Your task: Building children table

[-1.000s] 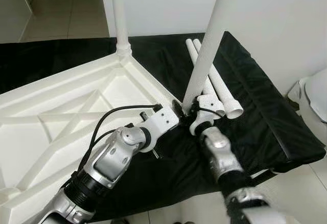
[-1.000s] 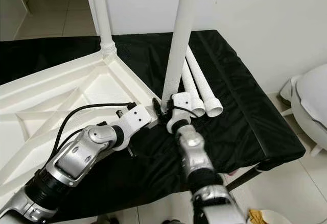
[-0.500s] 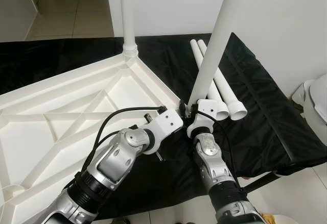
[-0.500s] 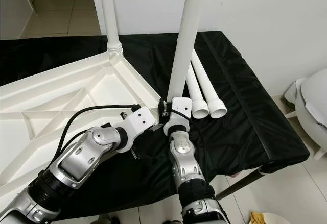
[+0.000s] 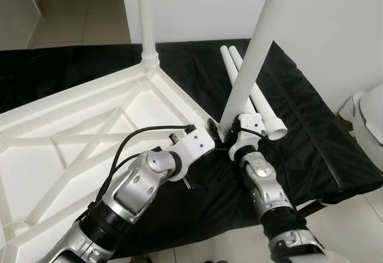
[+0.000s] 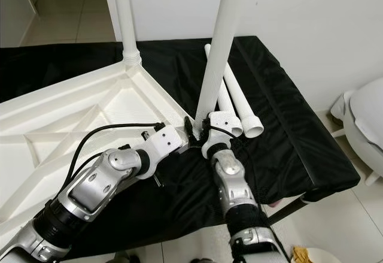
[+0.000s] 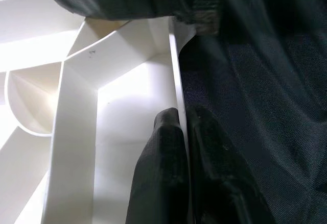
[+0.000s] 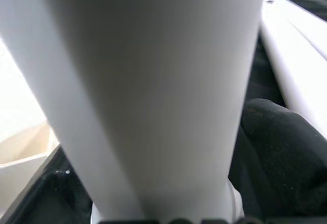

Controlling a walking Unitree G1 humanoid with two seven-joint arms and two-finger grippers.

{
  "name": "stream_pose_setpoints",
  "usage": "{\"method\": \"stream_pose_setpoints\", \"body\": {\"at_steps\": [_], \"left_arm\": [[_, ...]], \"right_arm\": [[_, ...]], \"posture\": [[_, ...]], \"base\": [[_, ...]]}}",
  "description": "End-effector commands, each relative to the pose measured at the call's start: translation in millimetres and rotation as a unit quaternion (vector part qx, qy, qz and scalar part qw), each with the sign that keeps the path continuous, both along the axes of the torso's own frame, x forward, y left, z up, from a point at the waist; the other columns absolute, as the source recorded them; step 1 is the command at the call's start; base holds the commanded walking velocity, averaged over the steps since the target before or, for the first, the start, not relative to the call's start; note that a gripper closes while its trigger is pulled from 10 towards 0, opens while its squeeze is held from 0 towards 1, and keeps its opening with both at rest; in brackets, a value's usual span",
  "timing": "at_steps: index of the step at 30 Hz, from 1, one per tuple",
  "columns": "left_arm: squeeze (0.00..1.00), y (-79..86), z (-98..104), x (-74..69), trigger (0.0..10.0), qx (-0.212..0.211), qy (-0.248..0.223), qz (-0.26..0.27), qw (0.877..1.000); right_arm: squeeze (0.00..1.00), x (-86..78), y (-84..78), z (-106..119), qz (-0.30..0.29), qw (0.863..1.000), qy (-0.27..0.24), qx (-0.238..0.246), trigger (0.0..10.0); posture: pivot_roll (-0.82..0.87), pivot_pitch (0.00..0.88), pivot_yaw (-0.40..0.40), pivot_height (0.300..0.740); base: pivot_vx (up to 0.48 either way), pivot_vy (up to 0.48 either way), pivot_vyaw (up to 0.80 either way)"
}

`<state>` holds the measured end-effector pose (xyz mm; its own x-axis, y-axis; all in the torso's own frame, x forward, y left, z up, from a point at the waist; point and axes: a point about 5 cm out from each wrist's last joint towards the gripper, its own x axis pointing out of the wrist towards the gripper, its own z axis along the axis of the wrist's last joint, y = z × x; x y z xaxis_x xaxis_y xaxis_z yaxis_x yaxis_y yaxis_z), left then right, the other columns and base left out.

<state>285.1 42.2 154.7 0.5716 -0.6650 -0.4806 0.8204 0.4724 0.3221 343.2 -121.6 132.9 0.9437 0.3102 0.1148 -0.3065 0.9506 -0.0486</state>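
The white plastic tabletop [image 5: 90,113] lies upside down on a black cloth. One white leg [image 5: 145,17] stands fitted in its far corner. My right gripper [image 5: 232,136] is shut on the base of a second white leg [image 5: 251,53]. This leg stands slightly tilted at the tabletop's near right corner, and its wide shaft [image 8: 153,91] sits close before the right wrist camera. My left gripper [image 7: 185,147] is shut on the tabletop's thin rim wall [image 7: 173,71] beside that corner. Whether the leg's foot sits in the corner socket is hidden by the grippers.
Two spare white legs [image 5: 258,98] lie side by side on the black cloth [image 5: 323,155] to the right of the held leg. A white wall stands close behind. A white rounded fixture [image 5: 368,116] stands at the far right, on the tiled floor beyond the cloth's edge.
The camera has swayed a little. My right forearm has swung slightly outward while still holding the leg at the same corner. The left gripper stays on the rim.
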Motion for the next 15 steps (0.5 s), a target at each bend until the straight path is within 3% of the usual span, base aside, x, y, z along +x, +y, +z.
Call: {"method": "stream_pose_setpoints", "body": {"at_steps": [1,11,15], "left_arm": [[0.0,-10.9,10.6,-9.5,10.0,-0.013,-0.017,-0.054,0.998],[0.0,-7.9,12.4,-6.9,10.0,-0.011,-0.02,-0.05,0.998],[0.0,-7.3,13.2,-6.0,10.0,-0.012,-0.021,-0.048,0.999]], "right_arm": [[0.0,2.8,-24.1,-4.4,-0.007,1.0,0.014,-0.014,10.0],[0.0,2.0,-33.4,-8.9,0.157,0.986,0.019,-0.056,10.0],[0.0,1.7,-34.0,-10.2,0.183,0.981,0.023,-0.057,10.0]], "posture": [[0.01,0.071,-0.024,0.74],[0.01,0.074,-0.007,0.74],[0.01,0.076,-0.004,0.74]], "base": [[0.0,0.0,0.0],[0.0,0.0,0.0],[0.0,0.0,0.0]]}}
